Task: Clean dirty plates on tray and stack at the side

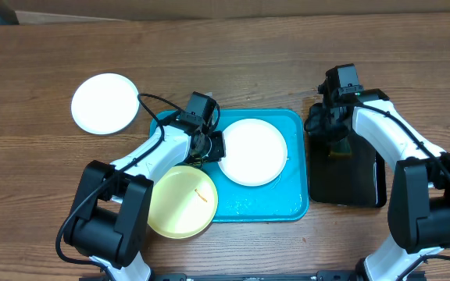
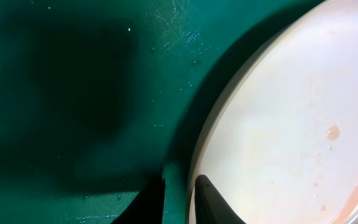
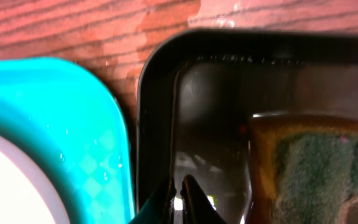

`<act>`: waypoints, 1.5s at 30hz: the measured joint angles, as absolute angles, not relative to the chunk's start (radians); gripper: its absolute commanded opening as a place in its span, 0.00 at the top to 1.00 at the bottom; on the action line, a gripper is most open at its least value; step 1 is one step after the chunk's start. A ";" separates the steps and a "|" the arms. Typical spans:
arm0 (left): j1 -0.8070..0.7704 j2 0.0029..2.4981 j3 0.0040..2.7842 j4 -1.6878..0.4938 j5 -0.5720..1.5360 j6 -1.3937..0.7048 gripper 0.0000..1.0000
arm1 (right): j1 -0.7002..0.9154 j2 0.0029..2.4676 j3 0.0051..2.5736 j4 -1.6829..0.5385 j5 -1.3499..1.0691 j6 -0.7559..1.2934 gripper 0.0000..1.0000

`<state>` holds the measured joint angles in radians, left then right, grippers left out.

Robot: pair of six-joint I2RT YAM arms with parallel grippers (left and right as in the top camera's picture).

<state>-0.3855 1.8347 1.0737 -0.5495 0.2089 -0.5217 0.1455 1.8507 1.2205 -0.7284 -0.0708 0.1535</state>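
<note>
On the cyan tray (image 1: pixel 295 199) lies a white plate (image 1: pixel 252 151) with pale pinkish smears. My left gripper (image 1: pixel 216 148) is at its left rim. In the left wrist view the gripper (image 2: pixel 179 196) is shut on that rim, one finger over the tray (image 2: pixel 73 93) and one on the plate (image 2: pixel 291 124). A yellow-green plate (image 1: pixel 180 200) with a small orange speck overlaps the tray's front-left corner. Another white plate (image 1: pixel 105 103) lies on the table at the far left. My right gripper (image 1: pixel 325 134) hangs shut and empty over the black tray (image 1: pixel 366 187).
A yellow sponge with a green scrub face (image 3: pixel 316 162) lies in the wet black tray (image 3: pixel 143 93), just right of my right gripper (image 3: pixel 179 193). The cyan tray (image 3: pixel 73 124) and the white plate's edge (image 3: pixel 5 180) sit close on the left. Wooden table all around.
</note>
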 measured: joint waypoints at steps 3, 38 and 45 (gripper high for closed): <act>-0.385 1.835 1.074 -0.549 0.209 -0.522 0.80 | 0.146 1.851 1.221 -0.727 -0.076 0.157 0.94; -0.385 1.835 1.074 -0.541 0.209 -0.522 0.80 | 0.146 1.851 1.221 -0.760 -0.224 0.144 0.96; -0.385 1.835 1.074 -0.541 0.209 -0.522 0.80 | 0.146 1.850 1.221 -0.759 -0.239 0.133 0.96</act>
<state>-0.3855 1.8347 1.0737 -0.5411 0.2089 -0.5217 0.1455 1.8503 1.2205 -0.7593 -0.2394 0.1333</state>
